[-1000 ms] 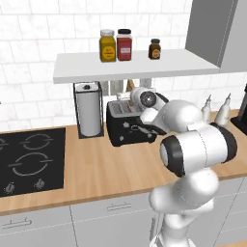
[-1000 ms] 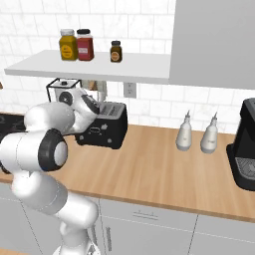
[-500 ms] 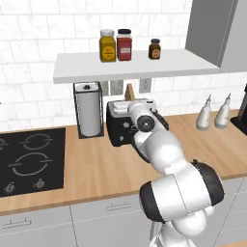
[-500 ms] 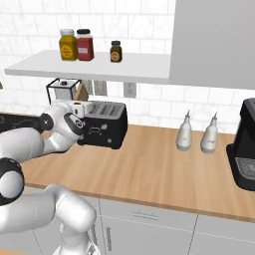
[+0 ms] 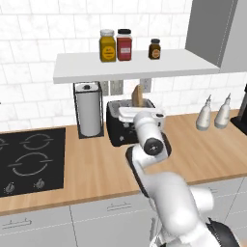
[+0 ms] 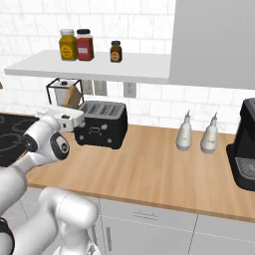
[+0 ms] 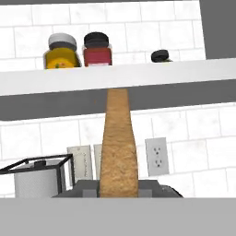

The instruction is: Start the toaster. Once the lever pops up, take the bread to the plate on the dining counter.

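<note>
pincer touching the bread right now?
Yes. In the hand view the bread stands upright in the shut pincer. In the left base view the bread sticks up from the pincer in front of the toaster.

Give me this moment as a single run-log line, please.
phase: lifting bread | gripper: shut on bread | bread: upright in front of toaster | plate: not reached

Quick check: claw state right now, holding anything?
Claw: shut on the bread, which is held upright in front of the toaster.
</note>
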